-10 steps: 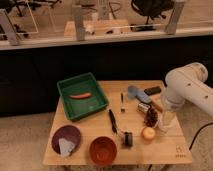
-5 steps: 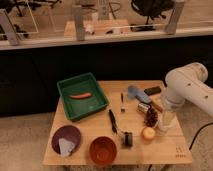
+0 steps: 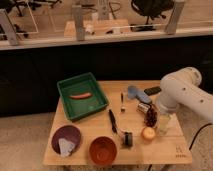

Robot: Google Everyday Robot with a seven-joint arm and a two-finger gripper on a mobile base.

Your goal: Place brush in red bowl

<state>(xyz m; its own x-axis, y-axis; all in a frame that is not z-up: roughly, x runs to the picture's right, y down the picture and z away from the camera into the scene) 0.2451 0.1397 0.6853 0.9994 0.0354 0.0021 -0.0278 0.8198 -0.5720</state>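
Observation:
The brush (image 3: 113, 121) is a slender black stick lying on the wooden table (image 3: 170, 148) near its middle, pointing front to back. The red bowl (image 3: 103, 150) sits at the front edge, just front-left of the brush, and holds nothing. My gripper (image 3: 150, 116) hangs at the end of the white arm (image 3: 182, 95) over the right part of the table, right of the brush, high above and to the right of a small orange fruit (image 3: 148, 133).
A green tray (image 3: 82, 95) with an orange-red sausage stands at the back left. A maroon plate (image 3: 66, 139) with a white piece is front left. A small dark blocky object (image 3: 127, 139), a fork (image 3: 122, 101), a blue item (image 3: 136, 93) and a black bar (image 3: 152, 91) lie around.

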